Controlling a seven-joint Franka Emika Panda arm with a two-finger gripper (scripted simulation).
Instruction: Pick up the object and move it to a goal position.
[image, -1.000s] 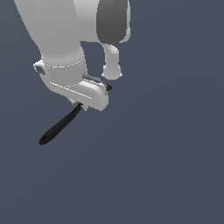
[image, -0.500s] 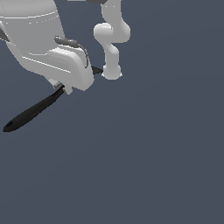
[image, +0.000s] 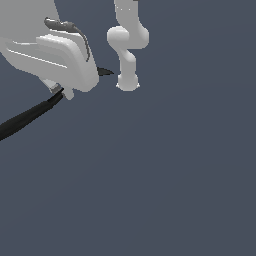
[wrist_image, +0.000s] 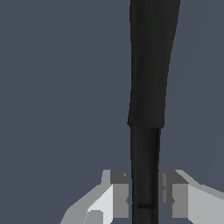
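Spatula (wrist_image: 148, 87) sits clamped between the two fingers (wrist_image: 118, 197) of the gripper (wrist_image: 144, 199), which press against its thin shaft from both sides. In the exterior view the gripper (image: 59, 92) is near the upper left, and the black spatula (image: 25, 119) slants down from it toward the exterior view's left edge (its far end runs out of frame), lifted clear of the plain grey-blue floor (image: 165, 180).
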